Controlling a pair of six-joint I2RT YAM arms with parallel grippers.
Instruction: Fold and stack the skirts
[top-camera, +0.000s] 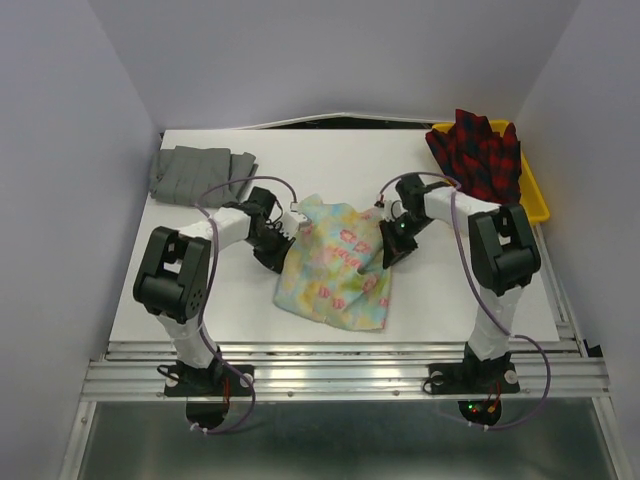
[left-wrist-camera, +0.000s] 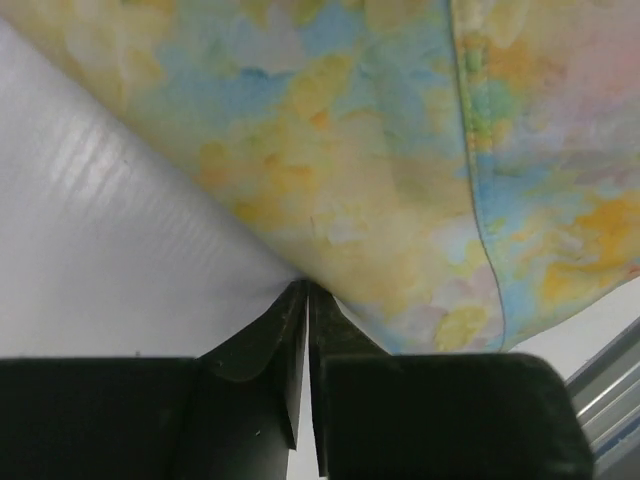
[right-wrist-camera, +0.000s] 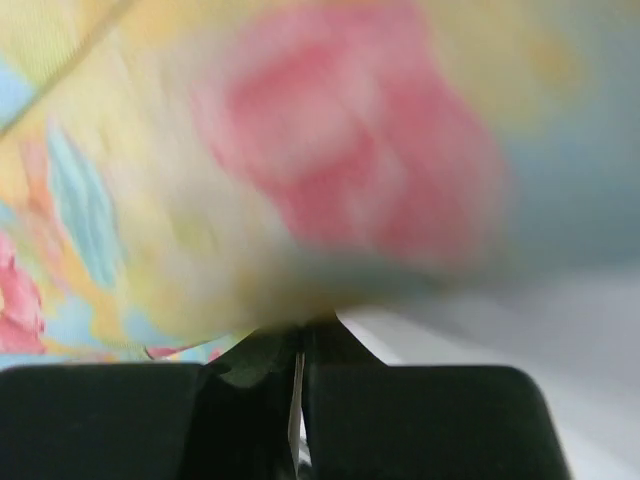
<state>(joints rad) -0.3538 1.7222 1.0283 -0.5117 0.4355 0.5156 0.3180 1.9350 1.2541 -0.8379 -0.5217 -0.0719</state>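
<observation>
The pastel floral skirt lies spread in the middle of the table, between both arms. My left gripper is at its left edge, and in the left wrist view the gripper is shut on that edge of the floral skirt. My right gripper is at the cloth's right side; in the blurred right wrist view the gripper is pinched shut on the floral skirt. The grey pleated skirt lies folded at the back left. The red plaid skirt is heaped at the back right.
A yellow tray holds the plaid skirt at the table's back right edge. White walls close in on the left, back and right. A metal rail runs along the near edge at the arm bases.
</observation>
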